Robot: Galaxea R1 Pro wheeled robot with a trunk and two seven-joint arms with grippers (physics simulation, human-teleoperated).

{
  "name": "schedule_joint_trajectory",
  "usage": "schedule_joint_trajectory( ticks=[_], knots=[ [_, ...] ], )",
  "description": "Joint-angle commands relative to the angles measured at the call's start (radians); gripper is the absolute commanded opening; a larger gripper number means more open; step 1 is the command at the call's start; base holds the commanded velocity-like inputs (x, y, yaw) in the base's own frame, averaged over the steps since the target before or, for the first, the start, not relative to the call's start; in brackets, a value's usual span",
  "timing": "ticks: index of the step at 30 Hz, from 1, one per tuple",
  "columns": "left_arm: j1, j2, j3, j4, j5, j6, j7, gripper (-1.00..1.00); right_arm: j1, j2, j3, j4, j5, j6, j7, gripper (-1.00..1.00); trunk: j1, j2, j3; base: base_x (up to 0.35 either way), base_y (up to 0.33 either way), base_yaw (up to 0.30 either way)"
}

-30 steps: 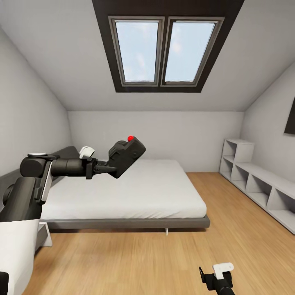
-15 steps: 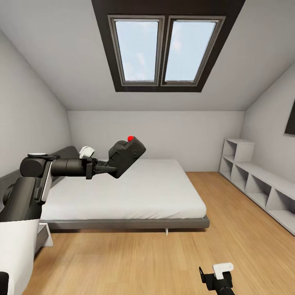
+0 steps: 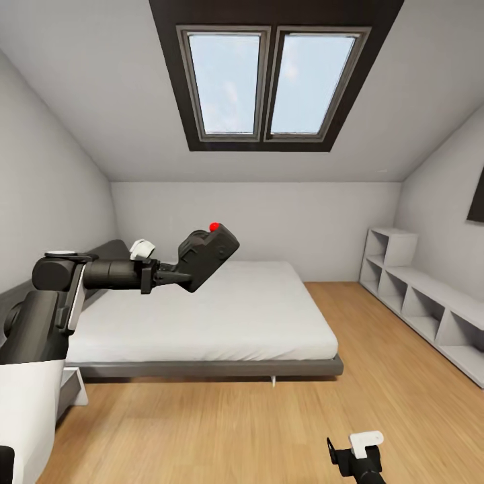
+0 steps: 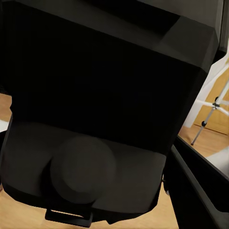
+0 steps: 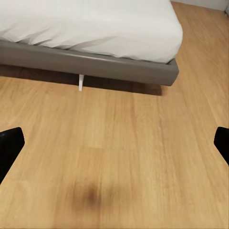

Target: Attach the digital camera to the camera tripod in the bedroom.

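Bedroom, white-walled attic, sloped ceiling. Contents as seen from the doorway side:

Skylight: double pane, dark frame, set in the slope above the bed, blue sky behind.

Bed: white mattress on a grey frame, headboard against the left wall, one pale leg showing under the near rail. Its near corner also shows from the right wrist.

Cubby shelf: white, low, running along the right wall with a taller block at its far end.

Floor: light wood boards; a faint dark patch lies beneath the right arm.

Digital camera: matte black, boxy, red round button on top, tilted with the button uppermost and away from the arm. Held in the air, seen against the far edge of the bed. Seen close from the left wrist, its dark body with a round raised boss blocks most of what lies beyond.

Left gripper: arm stretched level from the shoulder, jaws clenched on the digital camera at its lower rear edge.

Right gripper: low, over bare floor. From its wrist the two black fingertips stand wide apart with nothing between them: jaws released.

Camera tripod: a sliver past the camera's edge, silver-grey legs with black joints standing on wood floor.
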Motion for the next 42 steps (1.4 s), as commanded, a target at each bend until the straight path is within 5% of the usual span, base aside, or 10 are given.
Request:
schedule_joint_trajectory(
  ticks=[1, 42],
  knots=[
    [-0.001, 0.0, 0.001, -0.001, -0.008, 0.01, -0.008, -1.0, -0.001, 0.0, 0.007, 0.001, -0.001, -0.002, -0.005, 1.0, -0.004, 0.007, 0.001, 0.0, 0.0, 0.0],
    [-0.001, 0.0, -0.001, 0.005, -0.008, 0.01, -0.008, -1.0, -0.001, 0.001, 0.007, 0.002, -0.001, -0.002, -0.005, 1.0, -0.161, 0.294, 0.11, 0.0, 0.0, 0.0]
  ],
)
